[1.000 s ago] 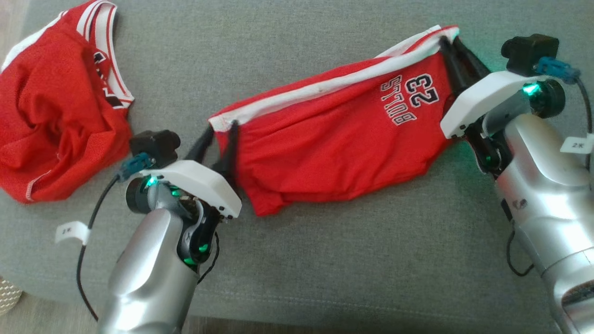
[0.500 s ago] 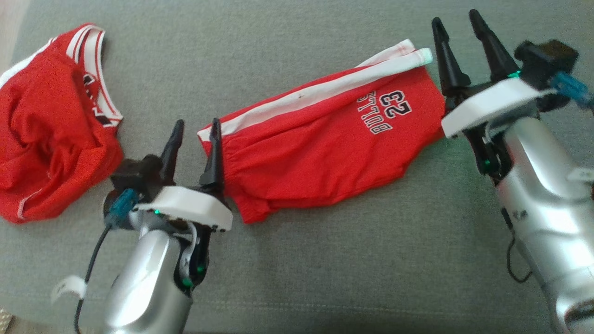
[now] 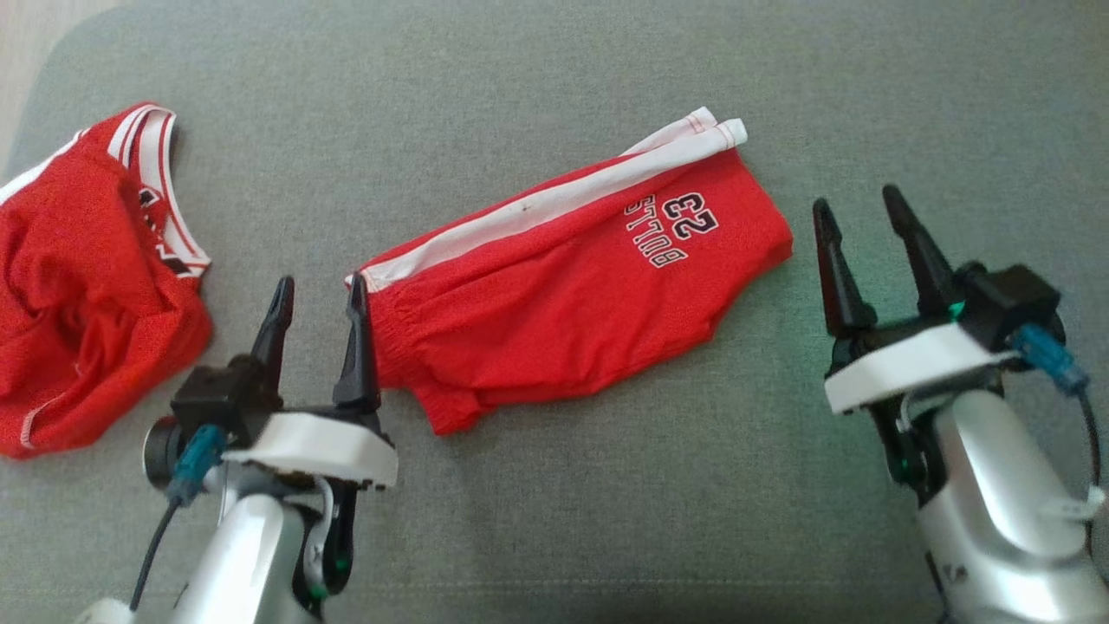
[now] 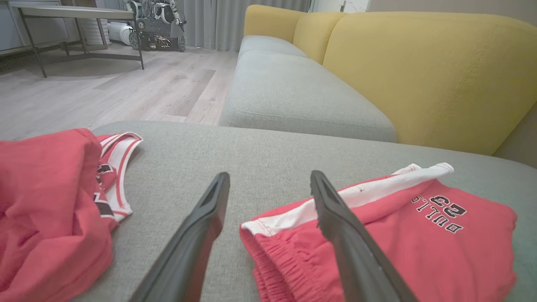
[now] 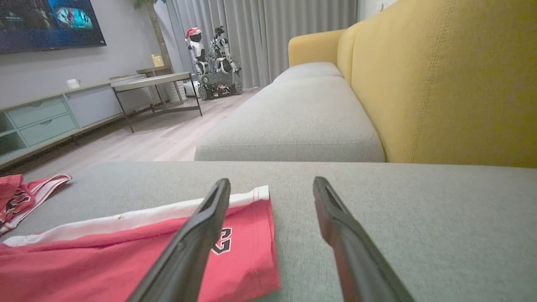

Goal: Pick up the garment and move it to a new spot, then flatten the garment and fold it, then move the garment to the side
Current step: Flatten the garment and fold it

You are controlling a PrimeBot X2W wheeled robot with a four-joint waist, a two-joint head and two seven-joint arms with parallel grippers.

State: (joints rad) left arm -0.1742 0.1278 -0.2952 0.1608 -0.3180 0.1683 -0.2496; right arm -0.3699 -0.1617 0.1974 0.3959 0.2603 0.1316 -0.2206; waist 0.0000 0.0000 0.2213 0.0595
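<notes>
The garment (image 3: pixel 572 295), red shorts with a white side stripe and "BULLS 23" lettering, lies folded and slanted on the grey cushion (image 3: pixel 606 485). My left gripper (image 3: pixel 319 290) stands open just off the shorts' waistband end, its right finger beside the hem. My right gripper (image 3: pixel 858 212) stands open to the right of the shorts' leg end, apart from the cloth. In the left wrist view the shorts (image 4: pixel 390 235) lie ahead and right of my open left gripper (image 4: pixel 270 180). The right wrist view has the shorts (image 5: pixel 138 247) at lower left of my open right gripper (image 5: pixel 272 184).
A crumpled red jersey (image 3: pixel 78 286) lies at the cushion's left edge. Yellow sofa backrests (image 4: pixel 432 71) and another grey seat (image 5: pixel 293 121) stand beyond. Wooden floor, a table (image 5: pixel 155 82) and a parked robot (image 5: pixel 212 58) are farther off.
Both grippers let go of the shorts' ends, opened wide and drew back toward me. The shorts now lie free on the cushion. The head camera has shifted, so the whole scene sits lower.
</notes>
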